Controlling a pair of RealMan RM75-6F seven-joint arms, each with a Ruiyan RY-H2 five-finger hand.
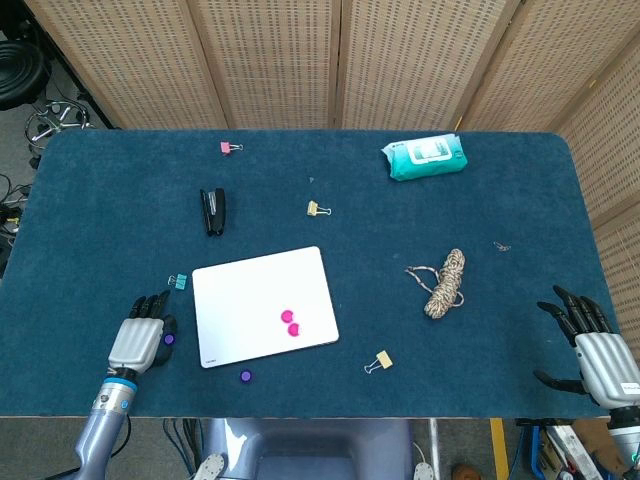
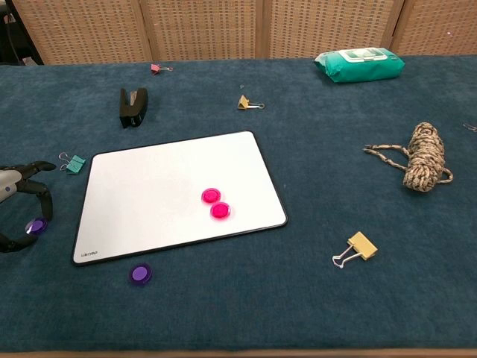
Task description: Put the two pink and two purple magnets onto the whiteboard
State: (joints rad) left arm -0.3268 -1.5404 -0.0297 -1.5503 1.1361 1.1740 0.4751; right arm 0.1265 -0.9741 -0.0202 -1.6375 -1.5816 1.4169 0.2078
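Left robot hand (image 1: 136, 341): at the near left of the surface, palm down, fingers arched over one purple magnet (image 2: 35, 226); a fingertip looks to be at the magnet's edge, but whether it is gripped cannot be told.
Right robot hand (image 1: 596, 355): near the right front corner of the surface, fingers spread wide, holding nothing.
Whiteboard (image 2: 149, 186): lies flat on the blue surface (image 1: 330, 210), just right of the left robot hand, turned slightly askew.
Pink magnets (image 2: 211, 195): two, both on the whiteboard, side by side toward its lower right part; the second (image 2: 220, 210) sits just below and right of the first.
Second purple magnet (image 2: 139, 274): on the surface, just off the whiteboard's near edge, near its front left corner.
Green clip (image 2: 73, 163): just beyond the left robot hand, beside the whiteboard's far left corner.
Stapler (image 1: 213, 210): black, further back than the whiteboard.
Yellow clips: one (image 1: 318, 209) beyond the whiteboard, one (image 1: 378, 362) near the front, right of the whiteboard.
Rope (image 1: 443, 283): coiled, right of the whiteboard.
Wipes pack (image 1: 425, 157): far right at the back.
Pink clip (image 1: 230, 147): near the far edge.
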